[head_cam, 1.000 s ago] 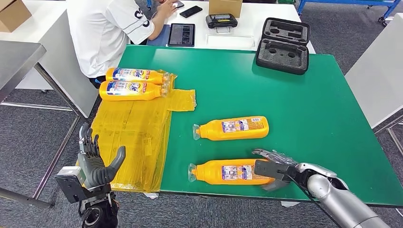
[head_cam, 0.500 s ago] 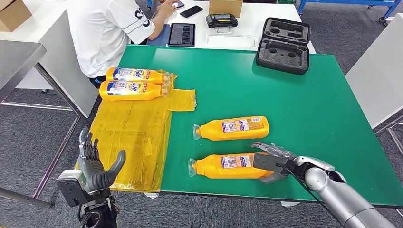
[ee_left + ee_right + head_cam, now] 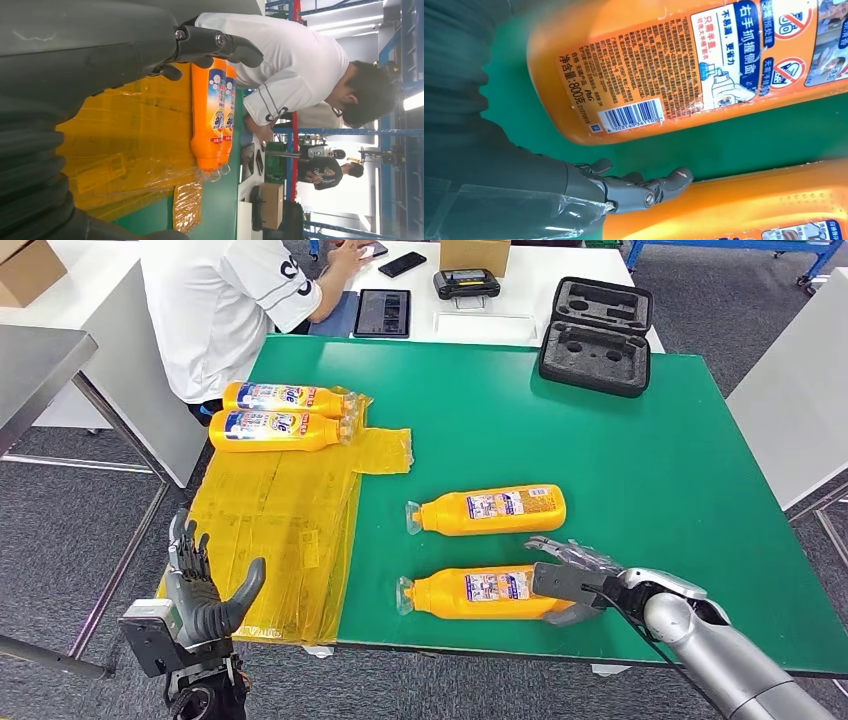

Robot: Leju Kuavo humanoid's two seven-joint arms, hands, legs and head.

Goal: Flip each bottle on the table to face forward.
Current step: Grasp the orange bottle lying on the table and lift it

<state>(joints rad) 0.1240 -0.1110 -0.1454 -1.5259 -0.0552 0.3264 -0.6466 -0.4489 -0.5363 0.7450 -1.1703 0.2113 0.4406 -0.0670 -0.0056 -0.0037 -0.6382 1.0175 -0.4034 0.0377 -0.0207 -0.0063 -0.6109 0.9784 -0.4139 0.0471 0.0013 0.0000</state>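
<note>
Bottle [image 3: 480, 592], near front table [image 3: 640, 440] edge: lies lengthwise along that edge, back label up; right hand [image 3: 568, 580] open at its base end. Left hand [image 3: 205, 592] open, idle.

Green table [image 3: 620, 440], yellow plastic sheet [image 3: 280, 530] draped over its left edge. Open black foam-lined case [image 3: 596, 335] at the far right corner. White desk [image 3: 540, 285] behind: tablet [image 3: 382, 313], phone [image 3: 401, 264], black controller [image 3: 466, 284], cardboard box [image 3: 473, 254]. Person in white shirt [image 3: 225, 310] seated there. Second cardboard box [image 3: 25, 268] far left. Grey carpet floor [image 3: 60, 520].
</note>
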